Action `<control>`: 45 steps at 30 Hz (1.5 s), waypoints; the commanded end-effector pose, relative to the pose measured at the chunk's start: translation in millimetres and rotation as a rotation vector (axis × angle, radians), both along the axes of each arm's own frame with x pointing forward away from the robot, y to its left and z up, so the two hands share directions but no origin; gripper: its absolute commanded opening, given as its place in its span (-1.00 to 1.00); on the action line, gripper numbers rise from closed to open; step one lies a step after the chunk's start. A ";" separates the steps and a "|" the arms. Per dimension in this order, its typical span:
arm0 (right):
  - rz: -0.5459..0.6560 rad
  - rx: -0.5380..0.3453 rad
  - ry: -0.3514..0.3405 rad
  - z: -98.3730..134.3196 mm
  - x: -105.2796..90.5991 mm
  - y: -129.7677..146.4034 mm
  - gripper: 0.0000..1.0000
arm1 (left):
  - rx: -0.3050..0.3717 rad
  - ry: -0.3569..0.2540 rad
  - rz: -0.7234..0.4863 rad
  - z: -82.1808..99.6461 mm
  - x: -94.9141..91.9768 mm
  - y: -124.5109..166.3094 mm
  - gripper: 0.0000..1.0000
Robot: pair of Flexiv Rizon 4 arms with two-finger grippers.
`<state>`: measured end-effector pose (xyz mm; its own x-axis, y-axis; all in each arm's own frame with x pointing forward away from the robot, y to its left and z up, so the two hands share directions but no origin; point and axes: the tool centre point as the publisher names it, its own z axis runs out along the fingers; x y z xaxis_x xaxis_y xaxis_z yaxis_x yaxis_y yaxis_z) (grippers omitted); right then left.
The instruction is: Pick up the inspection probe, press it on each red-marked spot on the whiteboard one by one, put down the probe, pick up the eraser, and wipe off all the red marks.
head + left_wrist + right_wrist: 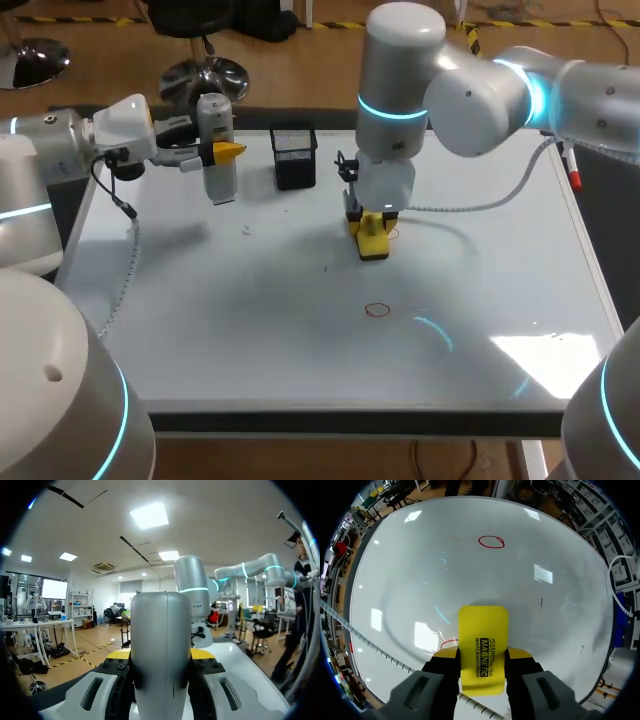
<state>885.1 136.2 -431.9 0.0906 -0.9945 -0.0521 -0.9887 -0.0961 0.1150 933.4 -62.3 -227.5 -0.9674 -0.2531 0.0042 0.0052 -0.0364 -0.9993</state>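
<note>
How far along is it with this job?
It looks to be at the wiping stage. The right tool holds the yellow eraser on the whiteboard, beside one red mark. A second red circle is left. The left tool grips the grey probe, not set down.

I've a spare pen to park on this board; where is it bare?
Bare: the near-left stretch of the whiteboard, in front of the probe, and the near-right corner beyond the red circle. Crowded: the far edge around the probe and basket, and the middle by the eraser.

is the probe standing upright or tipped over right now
Upright: the head view shows the probe standing vertical, clamped from both sides in the left gripper.
</note>
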 end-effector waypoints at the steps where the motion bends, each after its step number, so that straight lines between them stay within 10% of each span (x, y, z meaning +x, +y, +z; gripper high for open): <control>1: -0.003 -0.001 0.000 -6.6 0.8 -5.3 -1.00 | 0.000 -0.001 0.001 0.7 -0.1 -0.1 -1.00; 45: -0.120 -0.083 0.023 -19.2 -0.1 -87.0 -1.00 | 0.000 -0.001 0.001 0.7 -0.1 -0.1 -1.00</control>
